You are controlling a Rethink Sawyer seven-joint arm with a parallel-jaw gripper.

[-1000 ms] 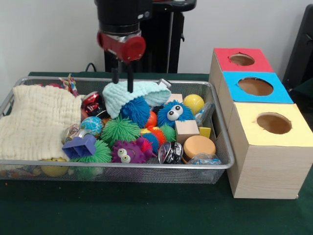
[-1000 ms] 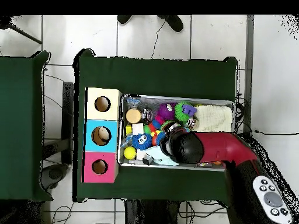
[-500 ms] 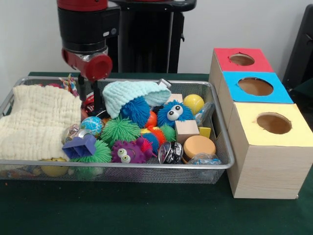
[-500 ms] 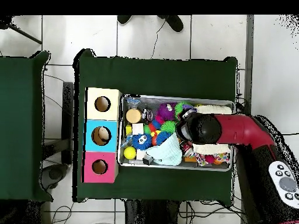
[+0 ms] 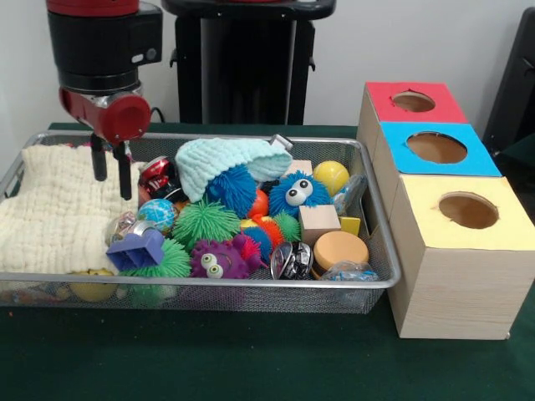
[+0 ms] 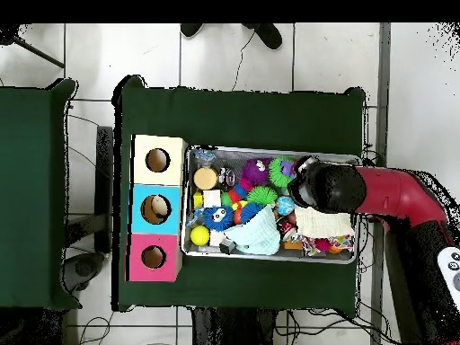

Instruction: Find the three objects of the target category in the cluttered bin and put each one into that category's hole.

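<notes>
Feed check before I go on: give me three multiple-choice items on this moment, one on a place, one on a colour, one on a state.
1. The tool hangs over:
A. the cream cloth
B. the yellow ball
C. the blue-topped box

2. The box nearest the front camera has a top that is:
A. red
B. blue
C. yellow

3. The tool is:
A. shut on a spiky ball
B. open and holding nothing
C. inside a hole

Answers:
1 A, its fingers point down at the cloth's right part.
2 C, the yellow-topped box stands in front.
3 B, a gap shows between the fingers, nothing in it.

Empty parted pincer (image 5: 112,173) hangs over cream cloth (image 5: 63,209) in bin (image 5: 251,288).
</notes>
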